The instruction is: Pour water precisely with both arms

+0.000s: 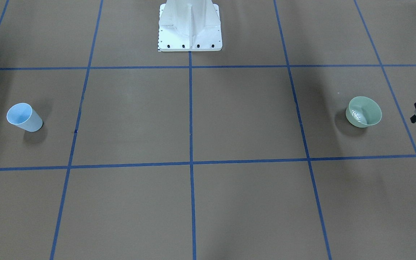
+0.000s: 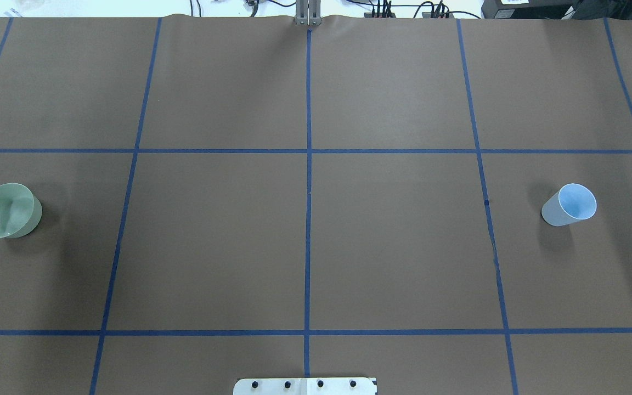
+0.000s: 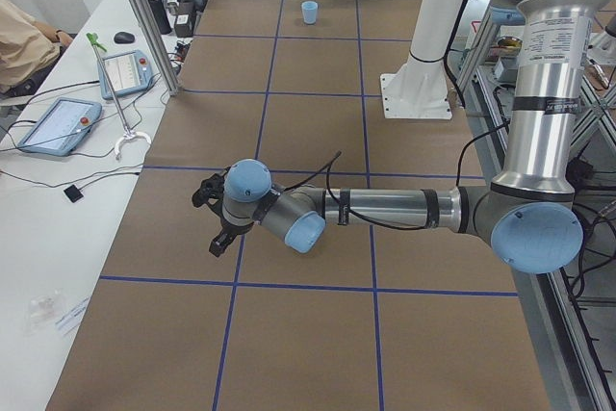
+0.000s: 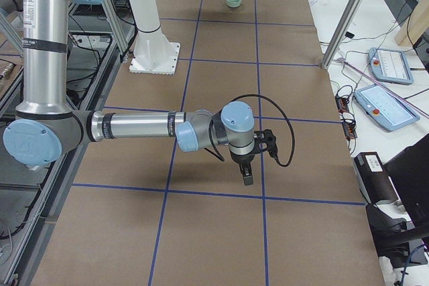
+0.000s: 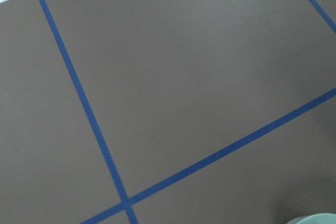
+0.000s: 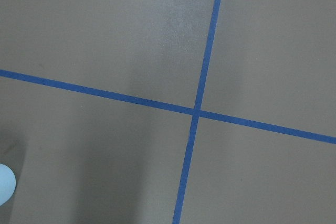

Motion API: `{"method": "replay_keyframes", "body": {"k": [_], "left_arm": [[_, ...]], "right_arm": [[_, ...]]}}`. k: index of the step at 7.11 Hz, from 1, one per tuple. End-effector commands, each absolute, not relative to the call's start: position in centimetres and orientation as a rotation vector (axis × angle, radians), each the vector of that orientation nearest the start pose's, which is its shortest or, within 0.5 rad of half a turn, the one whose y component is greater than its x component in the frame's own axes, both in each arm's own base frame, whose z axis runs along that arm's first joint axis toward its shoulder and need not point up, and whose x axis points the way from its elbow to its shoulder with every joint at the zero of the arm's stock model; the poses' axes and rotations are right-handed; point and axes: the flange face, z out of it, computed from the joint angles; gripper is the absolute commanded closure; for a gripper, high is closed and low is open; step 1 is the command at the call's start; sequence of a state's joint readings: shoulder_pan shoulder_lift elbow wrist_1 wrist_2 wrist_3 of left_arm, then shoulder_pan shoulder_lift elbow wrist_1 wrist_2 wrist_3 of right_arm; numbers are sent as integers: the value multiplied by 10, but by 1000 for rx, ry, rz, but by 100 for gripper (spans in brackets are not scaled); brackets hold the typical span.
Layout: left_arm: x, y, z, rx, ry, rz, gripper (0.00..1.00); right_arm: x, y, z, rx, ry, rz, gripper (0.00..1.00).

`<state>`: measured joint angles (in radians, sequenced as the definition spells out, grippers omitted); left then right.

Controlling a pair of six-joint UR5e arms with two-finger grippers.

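**Approach stage, with neither vessel gripped**

Step in hand, as I judge it: the left arm is moving toward the bowl while the right arm holds still well above the brown paper-covered table [image 2: 393, 236] with its blue tape grid, and no grasp has been made. The grey tubular left arm [image 3: 385, 207] stretches to the robot's left end, and the matching right arm [image 4: 134, 125] stretches to the right end.

The black two-finger left gripper [image 3: 210, 221] hangs just beside the pale green plastic bowl [image 1: 364, 111], on its outer side and apart from it. Its fingers look spread with nothing between them, though the front view cuts it at the frame's edge. The black right gripper [image 4: 257, 160] shows only from the side camera, its fingers standing wide open. Its wrist camera catches just a sliver of the pale blue plastic cup [image 2: 570, 204] at the lower left corner, so it is near the cup but not on it.

Bowl and cup both stand upright, well apart at opposite ends of the table.

The next move calls for each gripper to line up on its own vessel and close on the wall without tipping it. The two must then be brought together over the middle for a slow, controlled tilt.

The water [image 1: 358, 115] sits in the bottom of the bowl as a small, clear, glistening patch with fine rings. It is shallow and none is spilled on the paper.
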<state>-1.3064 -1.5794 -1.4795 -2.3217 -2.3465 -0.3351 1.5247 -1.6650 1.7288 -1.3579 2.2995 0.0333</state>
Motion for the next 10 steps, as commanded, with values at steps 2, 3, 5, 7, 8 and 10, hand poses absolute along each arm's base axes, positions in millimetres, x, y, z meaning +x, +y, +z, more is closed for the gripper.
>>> {"method": "replay_keyframes", "body": {"k": [2, 3, 5, 7, 8, 10], "left_arm": [[130, -462, 647, 319, 898, 136, 0], [137, -455, 653, 313, 884, 149, 0], [149, -434, 664, 330, 871, 189, 10], [161, -431, 664, 322, 874, 215, 93], [165, -429, 664, 320, 875, 226, 100], [170, -432, 653, 332, 891, 240, 100]], "right_arm": [[45, -470, 605, 233, -736, -110, 0], [45, -470, 605, 234, -734, -109, 0], [45, -470, 606, 232, -734, -107, 0], [45, -470, 606, 230, -734, -107, 0], [45, -470, 606, 231, -734, -108, 0], [45, -470, 606, 231, -734, -108, 0]]}}
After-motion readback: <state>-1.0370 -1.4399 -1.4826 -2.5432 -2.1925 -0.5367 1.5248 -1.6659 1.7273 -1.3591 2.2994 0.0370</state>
